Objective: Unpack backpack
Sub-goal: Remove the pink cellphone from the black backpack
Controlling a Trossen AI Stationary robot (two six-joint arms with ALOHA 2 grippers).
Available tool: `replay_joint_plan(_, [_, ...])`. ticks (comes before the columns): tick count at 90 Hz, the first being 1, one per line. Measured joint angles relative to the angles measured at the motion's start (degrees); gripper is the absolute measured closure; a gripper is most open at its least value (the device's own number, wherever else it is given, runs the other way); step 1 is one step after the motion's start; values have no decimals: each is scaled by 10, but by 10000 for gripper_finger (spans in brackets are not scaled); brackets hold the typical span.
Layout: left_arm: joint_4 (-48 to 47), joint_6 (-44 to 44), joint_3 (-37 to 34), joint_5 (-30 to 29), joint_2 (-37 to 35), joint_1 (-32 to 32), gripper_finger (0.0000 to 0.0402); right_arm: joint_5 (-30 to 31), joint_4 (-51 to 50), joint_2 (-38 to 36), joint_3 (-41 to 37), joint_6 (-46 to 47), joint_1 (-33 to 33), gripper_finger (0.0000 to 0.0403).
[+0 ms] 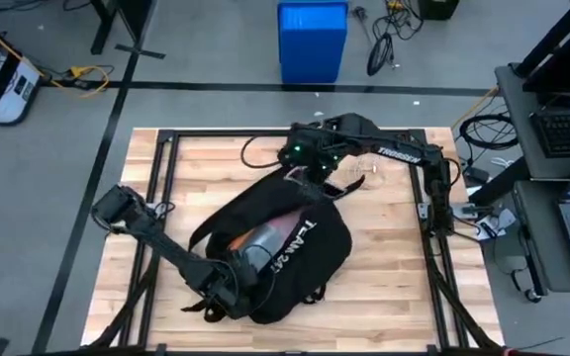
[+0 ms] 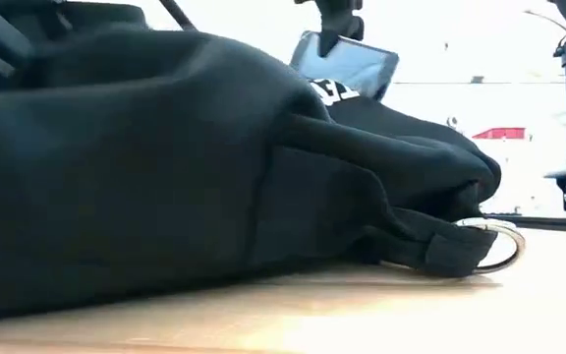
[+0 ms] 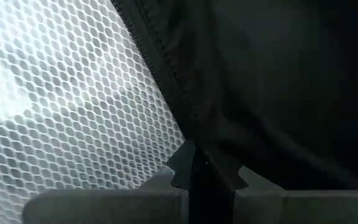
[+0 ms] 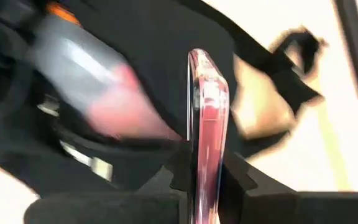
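Backpack [image 1: 295, 259] lies flat mid-table, a bit toward the near edge, "TEAM 247" lettering facing up, opening toward far-left. You can see a grey/orange item [image 1: 257, 240] sitting in the open mouth. R gripper [image 1: 317, 184] is just past the bag's far edge, fingers clamped on the flat faces of a phone in a clear pinkish case [image 4: 205, 130]; low view shows the phone [image 2: 345, 65] lifted above the bag. L gripper [image 1: 228, 287] is at the bag's near-left side, fingers pinched tight on black fabric by the zipper [image 3: 166, 56], white mesh lining [image 3: 61, 106] next to it. Metal ring [image 2: 494, 246] sits on the wood table [image 1: 394, 287], touching the bag
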Motion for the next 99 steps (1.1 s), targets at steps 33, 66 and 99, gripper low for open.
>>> replay_joint_plan(33, [-24,-22,5,14,-32,-60,389,15,-4,-5,-4,-31,-80,383])
replay_joint_plan(66, [-52,-56,5,-8,-44,-80,389,-67,-5,-9,-5,-112,-234,383])
replay_joint_plan(99, [-50,-73,5,-12,-44,-79,389,-119,-4,-12,-64,-179,-357,383])
